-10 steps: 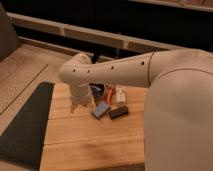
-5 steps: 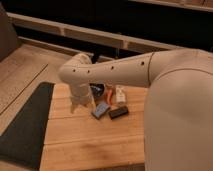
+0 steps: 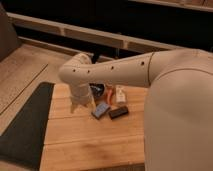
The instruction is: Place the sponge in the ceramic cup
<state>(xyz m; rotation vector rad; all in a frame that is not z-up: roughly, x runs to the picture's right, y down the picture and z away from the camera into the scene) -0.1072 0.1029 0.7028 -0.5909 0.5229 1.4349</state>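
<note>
Camera view: a table (image 3: 90, 142) of pale wooden planks with visible grain and seams is shown, and a dark, matte mat (image 3: 25, 125) lies along its left side. A thick arm (image 3: 125, 75) with a smooth white shell is extended from the right across the table, and its wrist is turned downward. The gripper (image 3: 81, 107) is held well above the boards at the left of the group of objects. Its jaws are spread and nothing is held between them. The sponge (image 3: 101, 110), a small flat blue rectangle with a lighter edge, lies flat on the wood just right of the gripper; it is in no container. A black rectangular block (image 3: 118, 112) of similar size lies just beside it on the right. Behind the sponge, a dark round cup (image 3: 98, 91) is partly hidden by the wrist; its material and contents cannot be told. Right of the cup, a small orange object (image 3: 109, 94) and a pale, boxy object (image 3: 120, 94) are seen close together; their shapes cannot be resolved further.
</note>
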